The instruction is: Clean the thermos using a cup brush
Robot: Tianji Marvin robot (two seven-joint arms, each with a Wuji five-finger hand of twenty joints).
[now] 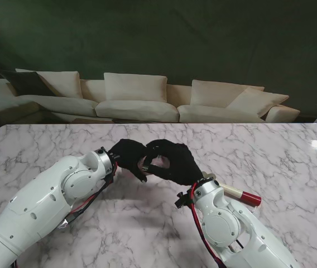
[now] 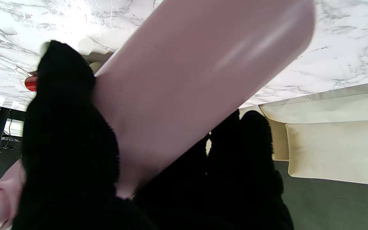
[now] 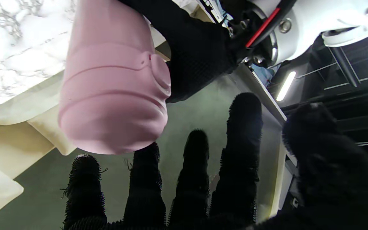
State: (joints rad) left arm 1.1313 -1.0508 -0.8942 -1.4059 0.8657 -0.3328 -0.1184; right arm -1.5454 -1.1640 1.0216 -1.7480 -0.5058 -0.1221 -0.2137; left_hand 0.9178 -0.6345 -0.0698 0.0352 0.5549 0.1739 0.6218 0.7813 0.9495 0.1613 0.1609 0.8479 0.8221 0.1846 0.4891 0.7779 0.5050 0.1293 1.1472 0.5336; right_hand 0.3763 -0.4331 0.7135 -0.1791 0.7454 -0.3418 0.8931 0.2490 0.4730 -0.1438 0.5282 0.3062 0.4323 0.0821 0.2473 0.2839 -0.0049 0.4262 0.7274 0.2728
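A pink thermos [image 1: 153, 163] is held off the table at the centre, mostly hidden between my two black-gloved hands. My left hand [image 1: 128, 155] is shut on its body [image 2: 196, 83], thumb on one side and fingers on the other. The lid end of the thermos [image 3: 113, 89] points at my right hand [image 1: 175, 162], whose fingers [image 3: 240, 143] are spread straight and apart, one fingertip just reaching the lid's rim. The cup brush [image 1: 239, 194], with a pale handle and a red end, lies flat on the marble beside my right forearm, held by neither hand.
The white marble table [image 1: 281, 151] stretches to both sides of the hands. A cream sofa [image 1: 136, 100] stands behind its far edge. My right forearm [image 1: 225, 223] lies right next to the brush.
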